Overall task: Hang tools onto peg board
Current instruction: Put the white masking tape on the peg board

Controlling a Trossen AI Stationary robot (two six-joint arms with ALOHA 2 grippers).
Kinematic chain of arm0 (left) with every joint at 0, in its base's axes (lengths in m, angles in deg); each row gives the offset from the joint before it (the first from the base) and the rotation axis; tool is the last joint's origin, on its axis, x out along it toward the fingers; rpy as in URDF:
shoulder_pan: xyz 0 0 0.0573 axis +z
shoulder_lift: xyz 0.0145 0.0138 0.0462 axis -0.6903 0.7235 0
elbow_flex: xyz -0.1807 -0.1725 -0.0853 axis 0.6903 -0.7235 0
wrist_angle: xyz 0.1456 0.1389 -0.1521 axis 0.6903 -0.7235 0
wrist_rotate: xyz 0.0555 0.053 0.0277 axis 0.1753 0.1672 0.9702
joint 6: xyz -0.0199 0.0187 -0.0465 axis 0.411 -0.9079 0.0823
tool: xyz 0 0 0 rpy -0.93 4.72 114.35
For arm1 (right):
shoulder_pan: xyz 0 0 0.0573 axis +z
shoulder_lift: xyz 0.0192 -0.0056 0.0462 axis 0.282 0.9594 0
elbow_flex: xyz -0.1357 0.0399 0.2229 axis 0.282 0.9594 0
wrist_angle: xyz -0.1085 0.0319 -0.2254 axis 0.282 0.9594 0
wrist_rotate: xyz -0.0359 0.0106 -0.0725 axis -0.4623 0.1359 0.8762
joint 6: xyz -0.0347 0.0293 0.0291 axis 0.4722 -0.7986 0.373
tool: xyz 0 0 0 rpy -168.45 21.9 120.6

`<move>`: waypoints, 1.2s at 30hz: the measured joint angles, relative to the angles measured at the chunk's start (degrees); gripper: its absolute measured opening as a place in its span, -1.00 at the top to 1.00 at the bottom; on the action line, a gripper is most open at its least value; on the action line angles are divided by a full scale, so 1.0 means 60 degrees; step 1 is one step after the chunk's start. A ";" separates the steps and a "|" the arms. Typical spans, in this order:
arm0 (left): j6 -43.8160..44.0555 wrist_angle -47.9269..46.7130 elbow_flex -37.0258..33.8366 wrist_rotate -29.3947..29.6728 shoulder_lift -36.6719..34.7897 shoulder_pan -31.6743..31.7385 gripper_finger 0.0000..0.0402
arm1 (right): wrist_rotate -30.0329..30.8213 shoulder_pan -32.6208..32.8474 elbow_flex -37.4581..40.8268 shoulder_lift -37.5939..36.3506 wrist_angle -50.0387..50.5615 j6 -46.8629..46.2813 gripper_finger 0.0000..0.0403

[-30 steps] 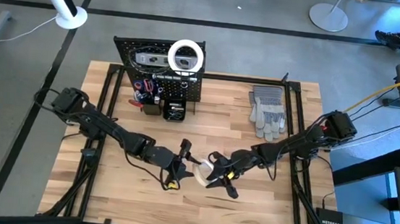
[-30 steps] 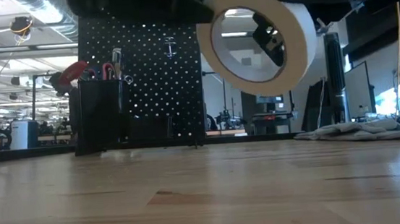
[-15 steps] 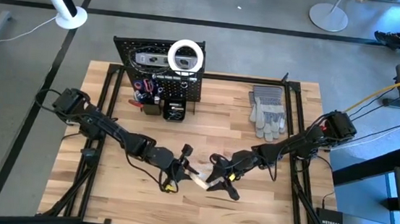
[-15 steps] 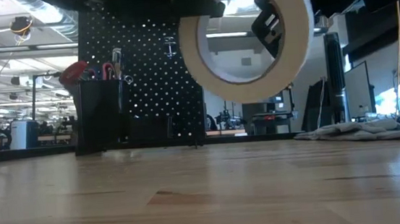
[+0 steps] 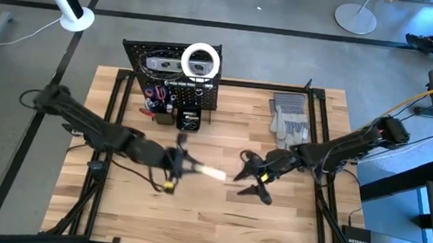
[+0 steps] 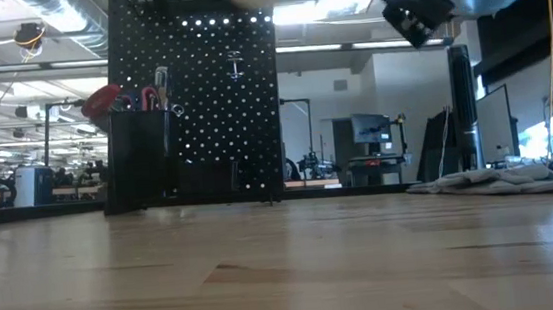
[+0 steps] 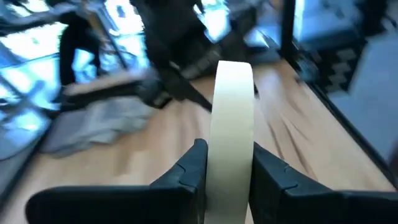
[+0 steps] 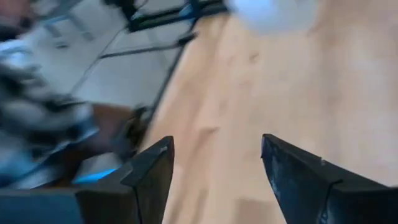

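The white tape roll (image 7: 232,118) hangs above the middle of the table, standing on edge, with my left gripper (image 7: 231,171) shut on it. From above, the tape roll (image 5: 212,172) shows as a pale streak just right of my left gripper (image 5: 195,168). My right gripper (image 5: 246,179) stands open a little to the tape's right, with nothing between its fingers (image 8: 149,171). The black peg board (image 5: 171,86) stands upright at the far left of the table, with red-handled tools in the bins on its front (image 6: 139,137). My left gripper pinches the tape roll between its two fingers, one finger (image 7: 189,171) on each flat side of the ring (image 7: 217,165), at the part nearest the gripper. The fingers come level from the table's left. The roll stands on edge, lifted clear of the table.
Grey work gloves (image 5: 289,118) lie at the far right of the table, also seen in the low view as grey gloves (image 6: 490,181). Another white tape roll (image 5: 201,61) sits at the peg board's top. Bare wood (image 5: 200,214) lies near the front edge.
My left gripper has shut on the tape roll, which my right gripper held before. My right gripper has opened, let go and drawn back toward the table's right edge. My left gripper has carried the roll up and toward the table's left.
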 joint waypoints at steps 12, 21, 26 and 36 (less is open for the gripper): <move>-0.1318 -0.0938 0.2640 0.1920 -0.2370 0.1348 0.67 | 0.3035 0.0000 0.0018 -0.0310 0.0131 0.1406 -0.18; -0.1898 -0.0843 0.4195 0.0360 -0.2542 0.4856 0.68 | 0.3600 0.0000 0.0018 -0.0168 -0.0056 0.1511 -0.18; -0.0292 -0.1603 0.4206 -0.2771 -0.2370 0.7227 0.68 | 0.3756 0.0000 0.0016 -0.0168 -0.0069 0.1591 -0.18; 0.2398 -0.2067 0.4200 -0.6060 -0.1880 0.8883 0.68 | 0.3929 0.0000 0.0015 -0.0168 -0.0103 0.1535 -0.18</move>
